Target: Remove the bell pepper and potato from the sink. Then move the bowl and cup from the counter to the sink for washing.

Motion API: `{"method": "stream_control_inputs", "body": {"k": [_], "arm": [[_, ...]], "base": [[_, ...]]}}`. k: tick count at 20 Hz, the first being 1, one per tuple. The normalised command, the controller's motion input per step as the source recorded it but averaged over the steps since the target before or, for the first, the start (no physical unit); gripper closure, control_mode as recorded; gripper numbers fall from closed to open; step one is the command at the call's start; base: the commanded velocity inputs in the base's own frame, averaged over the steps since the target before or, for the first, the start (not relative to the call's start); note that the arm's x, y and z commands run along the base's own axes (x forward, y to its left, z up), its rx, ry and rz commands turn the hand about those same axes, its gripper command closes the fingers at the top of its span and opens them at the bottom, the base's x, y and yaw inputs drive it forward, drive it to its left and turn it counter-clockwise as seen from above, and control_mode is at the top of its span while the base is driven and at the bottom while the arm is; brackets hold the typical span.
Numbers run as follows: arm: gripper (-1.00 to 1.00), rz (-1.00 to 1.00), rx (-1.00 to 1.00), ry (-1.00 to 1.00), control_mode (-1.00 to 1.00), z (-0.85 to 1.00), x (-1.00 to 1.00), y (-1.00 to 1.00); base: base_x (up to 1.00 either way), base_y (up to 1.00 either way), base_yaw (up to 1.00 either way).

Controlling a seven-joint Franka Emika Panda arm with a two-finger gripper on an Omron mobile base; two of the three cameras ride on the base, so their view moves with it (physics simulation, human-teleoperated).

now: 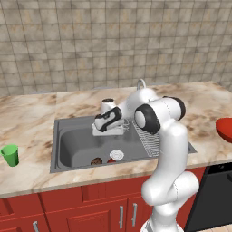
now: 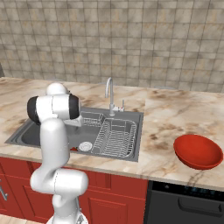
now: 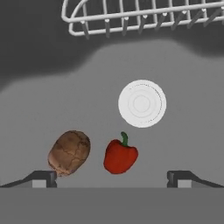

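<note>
Pincer (image 3: 112,177) wide open, nothing between the fingers, hanging over the sink (image 1: 68,145) and looking down at its floor. In the hand view one dark fingertip (image 3: 41,177) sits low left, the other low right, well apart.

Bell pepper (image 3: 120,155) lies on the basin floor between the two fingertips, closer to the right one; glossy red, green stem pointing toward the drain (image 3: 141,103). Potato (image 3: 69,152) lies just beside the pepper on its left, a narrow gap between them, not touching. Its lower end sits right above the left fingertip in the hand view. The round pale drain is a little beyond the pepper, apart from both vegetables.

A white wire rack (image 3: 140,17) crosses the top of the hand view; in the right base view it fills the right part of the basin. Chrome faucet (image 2: 109,94) stands at the back edge.

Cup (image 1: 10,155), green, upright on the marble tabletop (image 1: 31,118), left of the sink, well apart from it. Bowl (image 2: 197,151), red, on the tabletop to the right of the sink, near the front edge.
</note>
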Motion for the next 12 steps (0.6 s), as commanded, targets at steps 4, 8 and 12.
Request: {"method": "stream_control_inputs", "body": {"k": [4,8,12], "arm": [[-1.0,0.0,0.0,-0.03,-1.0,-0.22,0.02,-0.06],[-1.0,0.0,0.0,0.0,-1.0,-0.25,-0.02,-0.07],[-1.0,0.0,0.0,0.0,-1.0,-0.22,-0.12,-0.05]], "base": [[0.0,0.0,0.0],[0.0,0.0,0.0],[0.0,0.0,0.0]]}}
